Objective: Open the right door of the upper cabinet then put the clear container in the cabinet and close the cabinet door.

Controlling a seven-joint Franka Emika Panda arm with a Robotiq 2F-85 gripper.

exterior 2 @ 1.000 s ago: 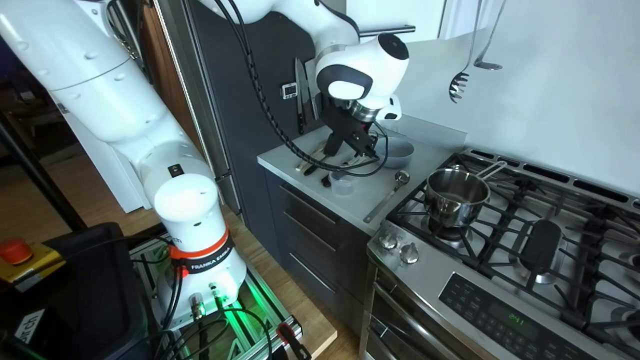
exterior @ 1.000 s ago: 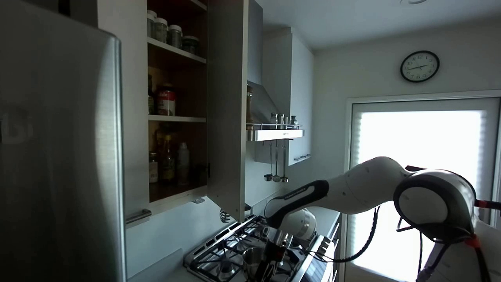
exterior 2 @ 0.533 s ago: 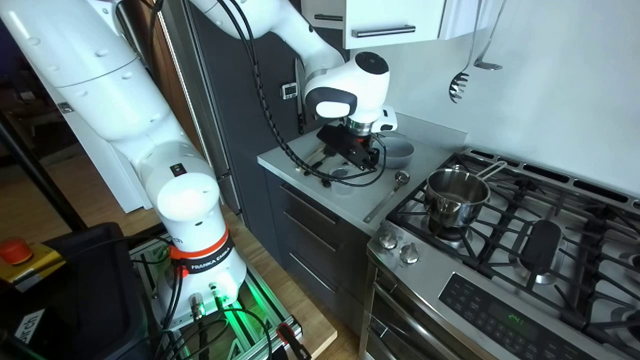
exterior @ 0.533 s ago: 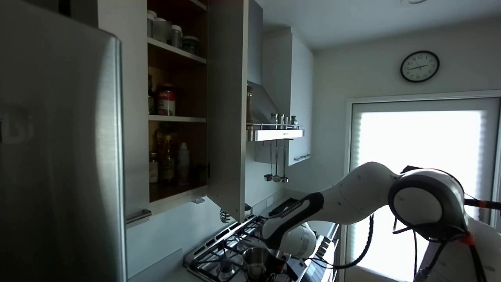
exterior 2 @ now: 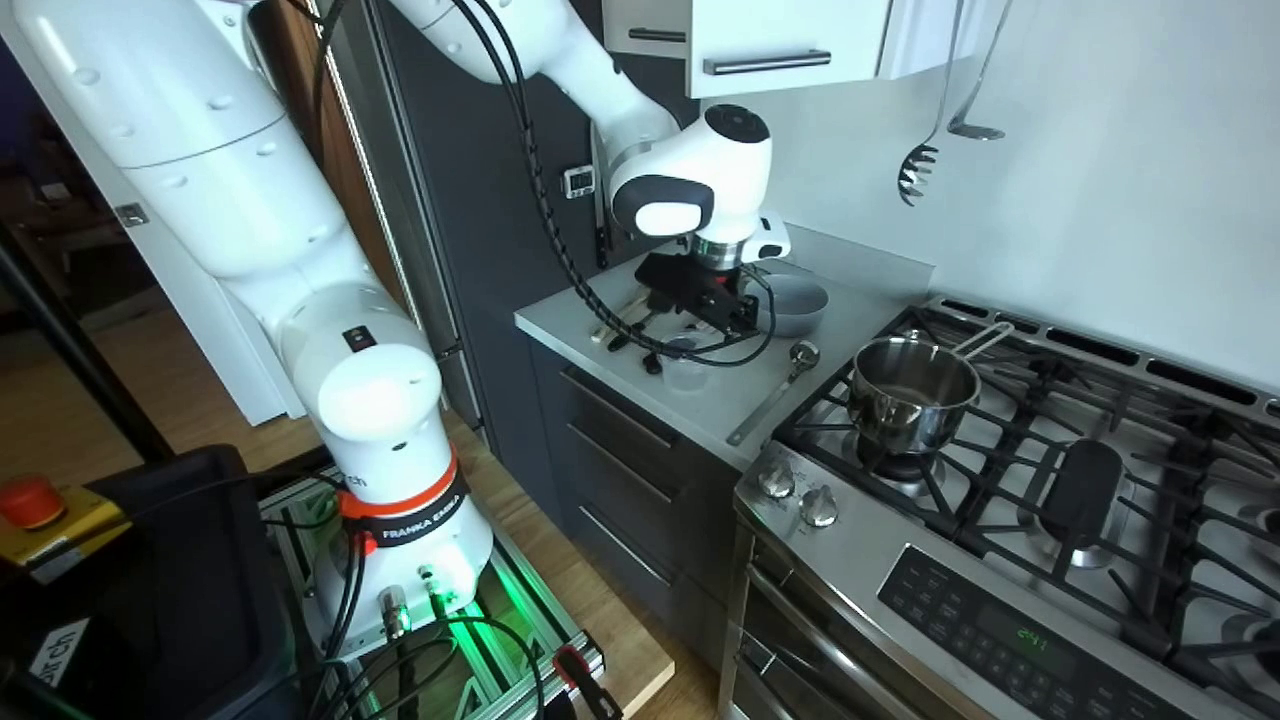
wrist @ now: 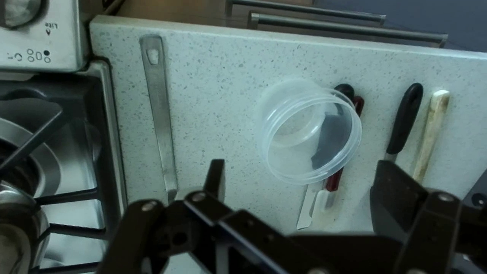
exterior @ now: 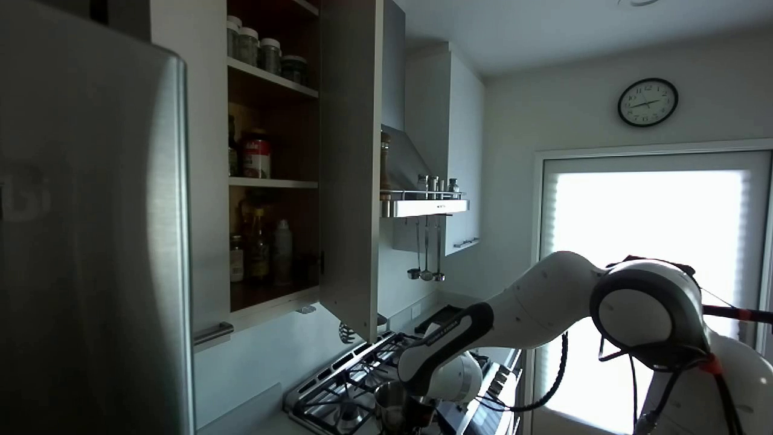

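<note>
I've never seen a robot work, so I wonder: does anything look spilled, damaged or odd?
I see no spill or damage. Only the cabinet door stands out, hanging wide open beside the stove hood; that likely suits the job, as the clear container is on the counter, not inside yet.

In an exterior view: level, fridge [exterior: 90,254] near, 9 o'clock | in an exterior view: downward, shared stove [exterior 2: 1000,565], 4 o'clock | wrist: downward, close

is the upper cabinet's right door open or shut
Open: in an exterior view, the door stands swung outward, with shelves of jars and bottles showing.
</note>
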